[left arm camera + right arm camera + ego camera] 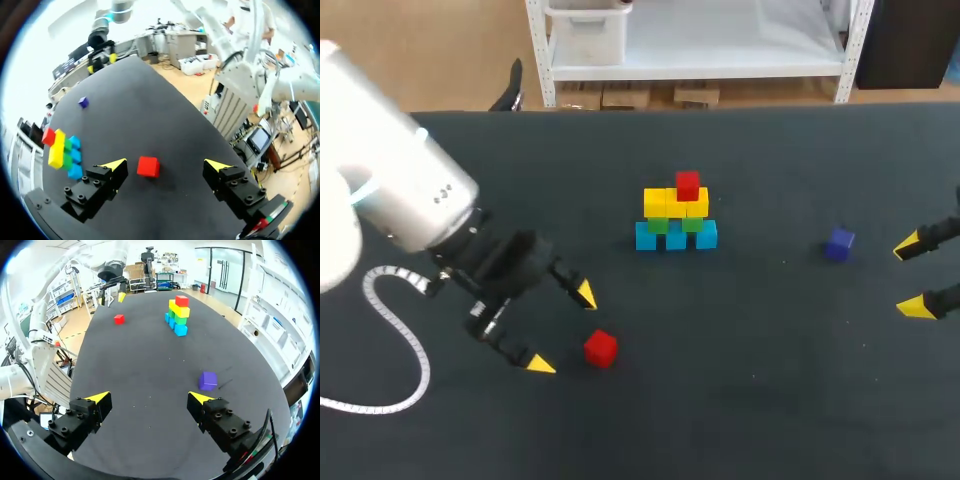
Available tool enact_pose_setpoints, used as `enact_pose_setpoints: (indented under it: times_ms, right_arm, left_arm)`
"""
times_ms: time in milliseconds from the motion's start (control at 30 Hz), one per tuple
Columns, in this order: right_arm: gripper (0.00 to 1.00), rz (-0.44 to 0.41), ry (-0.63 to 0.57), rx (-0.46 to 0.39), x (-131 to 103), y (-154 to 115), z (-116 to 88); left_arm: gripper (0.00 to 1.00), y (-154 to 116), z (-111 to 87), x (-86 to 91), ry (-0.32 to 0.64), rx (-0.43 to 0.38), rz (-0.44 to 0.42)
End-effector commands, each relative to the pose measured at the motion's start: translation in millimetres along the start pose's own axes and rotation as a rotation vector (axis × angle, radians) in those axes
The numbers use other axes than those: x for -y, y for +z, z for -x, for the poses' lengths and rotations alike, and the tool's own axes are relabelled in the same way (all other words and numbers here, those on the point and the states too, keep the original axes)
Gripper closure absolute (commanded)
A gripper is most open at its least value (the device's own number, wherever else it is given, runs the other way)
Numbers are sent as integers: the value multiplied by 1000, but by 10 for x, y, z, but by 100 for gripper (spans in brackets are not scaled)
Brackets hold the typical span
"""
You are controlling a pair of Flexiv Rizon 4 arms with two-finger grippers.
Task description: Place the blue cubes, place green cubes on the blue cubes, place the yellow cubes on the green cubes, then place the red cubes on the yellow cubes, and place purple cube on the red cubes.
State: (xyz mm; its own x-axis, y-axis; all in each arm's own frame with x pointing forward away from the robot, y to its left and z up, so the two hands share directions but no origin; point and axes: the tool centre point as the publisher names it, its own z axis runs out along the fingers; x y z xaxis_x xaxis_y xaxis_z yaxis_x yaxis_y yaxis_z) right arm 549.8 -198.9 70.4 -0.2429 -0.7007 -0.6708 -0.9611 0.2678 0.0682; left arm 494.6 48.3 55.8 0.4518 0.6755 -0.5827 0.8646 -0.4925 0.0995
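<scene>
A small pyramid (676, 213) stands mid-table: blue cubes at the base, green ones on them, yellow above, and one red cube (687, 185) on top. A loose red cube (601, 348) lies on the table just right of my left gripper (563, 329), which is open. In the left wrist view this red cube (148, 166) sits between the spread fingers, untouched and nearer one finger (114, 166). A purple cube (839, 243) lies at the right, just left of my open right gripper (911, 277). The right wrist view shows the purple cube (208, 380) just ahead of one finger (202, 399).
The black table (770, 400) holds only these cubes. A white ribbed cable (405, 345) loops over the table's left front beside my left arm. In the right wrist view the pyramid (178, 315) and the loose red cube (119, 319) lie far ahead.
</scene>
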Motion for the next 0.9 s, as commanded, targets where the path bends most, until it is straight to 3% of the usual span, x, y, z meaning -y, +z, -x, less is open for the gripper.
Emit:
enact_pose_setpoints:
  times_ms: [33, 433, 833, 867, 900]
  right_arm:
    - [0, 2, -1, 3, 12, 11, -2]
    - [0, 2, -1, 3, 12, 11, -2]
    - [0, 2, -1, 3, 12, 11, -2]
    - [0, 2, -1, 3, 12, 11, -2]
    - [0, 2, -1, 3, 12, 11, -2]
  left_arm:
    - [0, 181, -24, -202, 16, -16, -100]
    - [0, 545, -181, -269, 34, -71, -184]
    - [0, 580, -247, -280, 4, -91, -186]
    - [2, 579, -252, -284, 1, -93, -186]
    - [19, 579, -257, -287, 1, -94, -185]
